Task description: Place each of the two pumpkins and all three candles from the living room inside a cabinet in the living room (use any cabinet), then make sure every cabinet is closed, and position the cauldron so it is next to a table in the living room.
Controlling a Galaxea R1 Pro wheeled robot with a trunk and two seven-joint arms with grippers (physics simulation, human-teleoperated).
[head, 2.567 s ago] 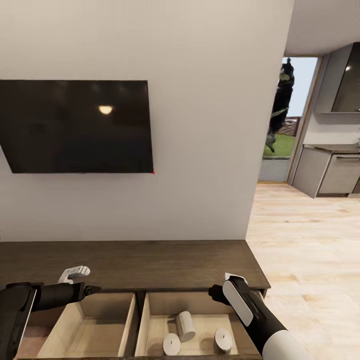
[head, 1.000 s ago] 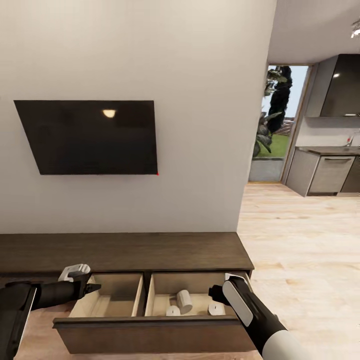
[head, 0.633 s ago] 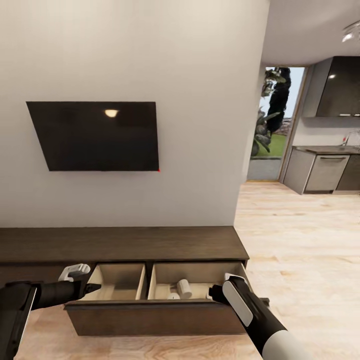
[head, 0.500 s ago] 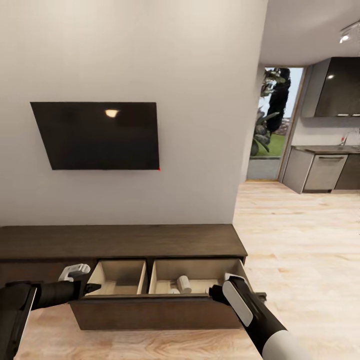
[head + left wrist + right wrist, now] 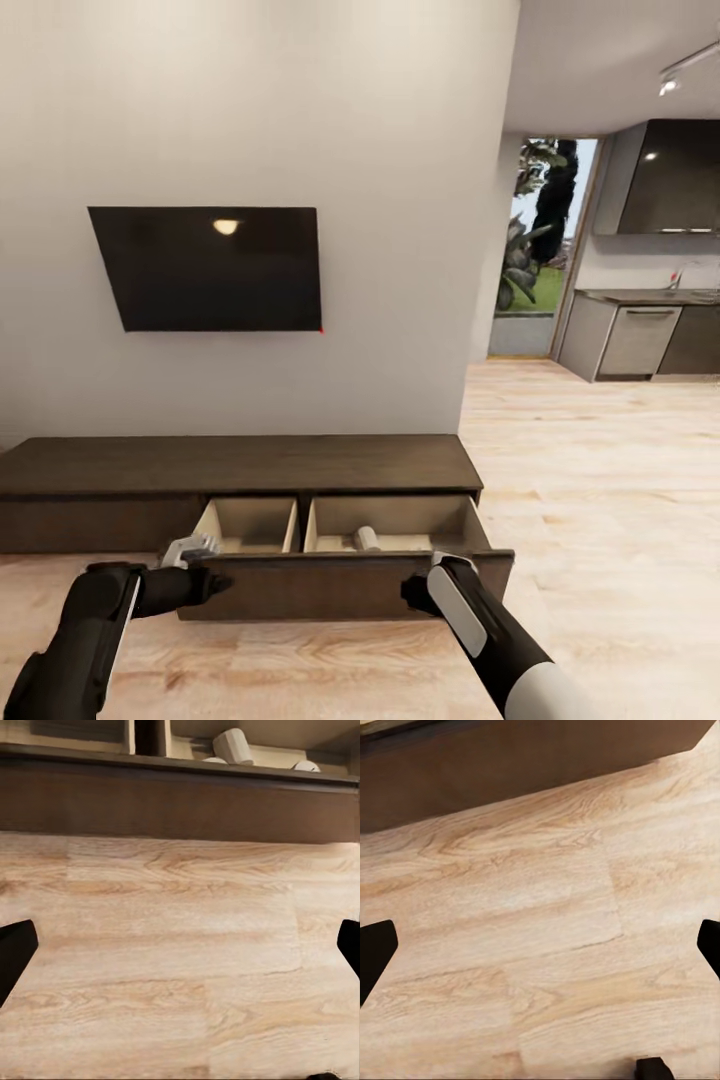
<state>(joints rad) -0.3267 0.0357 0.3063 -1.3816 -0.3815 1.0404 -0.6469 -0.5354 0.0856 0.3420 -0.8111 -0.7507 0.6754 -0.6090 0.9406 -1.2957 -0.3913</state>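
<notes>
Drawer of the cabinet point(image 5: 240, 465) stands pulled out, white candles point(image 5: 234, 746) lying inside its right compartment. Left gripper point(image 5: 195, 578) and right gripper point(image 5: 418, 595) hang before the drawer front point(image 5: 345, 588), jaws apart, empty. Pumpkins look like the next errand, or pushing it shut. Television point(image 5: 212, 268) overhead; bare wooden floor point(image 5: 590, 470) all around.

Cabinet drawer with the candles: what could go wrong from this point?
1. The drawer of the cabinet stands pulled out over the floor; if the robot drives off, the cabinet stays open.
2. One candle lies on its side inside; a hard shove could set it rolling.
3. Both the left gripper and the right gripper sit near the drawer front, open and empty; an uneven push from one side might skew the drawer.
</notes>
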